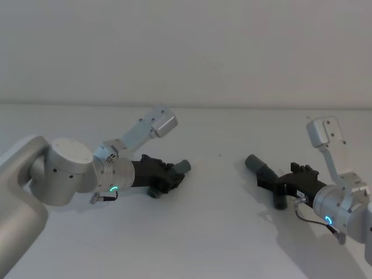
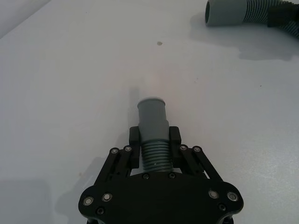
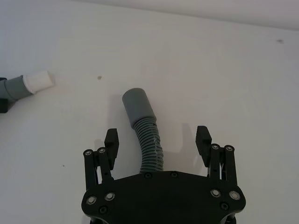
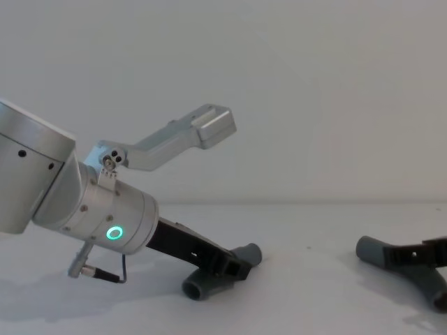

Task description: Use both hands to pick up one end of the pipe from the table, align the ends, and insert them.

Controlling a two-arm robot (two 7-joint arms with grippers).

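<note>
The left hose piece (image 2: 153, 126) is clamped by the left pincer (image 2: 155, 140), grey plug tip (image 3: 39, 81) aimed rightward; the right hose piece (image 3: 145, 130) is straddled on the tabletop (image 3: 210, 70) by the open right pincer (image 3: 157, 137), mouth (image 2: 211, 13) leftward.

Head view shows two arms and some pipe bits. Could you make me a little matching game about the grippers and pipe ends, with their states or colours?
1. left gripper
2. right gripper
3. plug tip
4. hollow cuff

a. open, fingers either side of the right pipe piece
b. grey, on the left piece
c. shut on the left pipe piece
d. grey, on the right piece

Pairs: 1-c, 2-a, 3-b, 4-d.
</note>
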